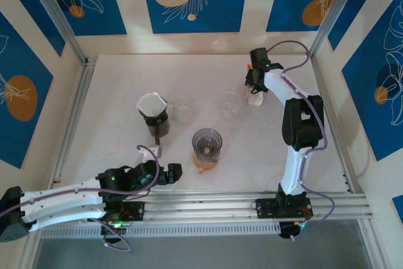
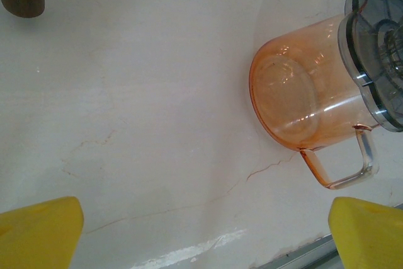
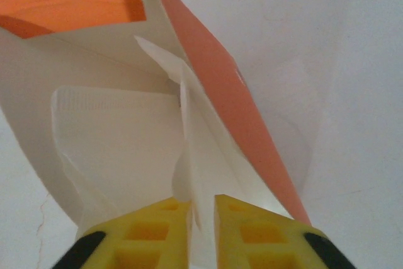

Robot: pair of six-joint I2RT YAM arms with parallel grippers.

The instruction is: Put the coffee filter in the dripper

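Your right gripper (image 3: 201, 211) pinches one coffee filter (image 3: 187, 149) edge-on, ready to draw it from its packet (image 3: 214, 86); your left gripper (image 2: 201, 234) hangs spread beside the dripper (image 2: 378, 48).

Left arm: lies low along the near edge of the desk, reaching from the left corner toward the middle. Left hand (image 1: 174, 172): fully spread, its yellow fingers (image 2: 39, 232) wide apart in the wrist view.

Right arm: rises from its base, elbow bent, forearm stretched toward the back of the desk. Right hand (image 1: 255, 83): pointed downward, fingers (image 3: 247, 226) drawn nearly together, pinching a thin white coffee filter (image 3: 192, 155).
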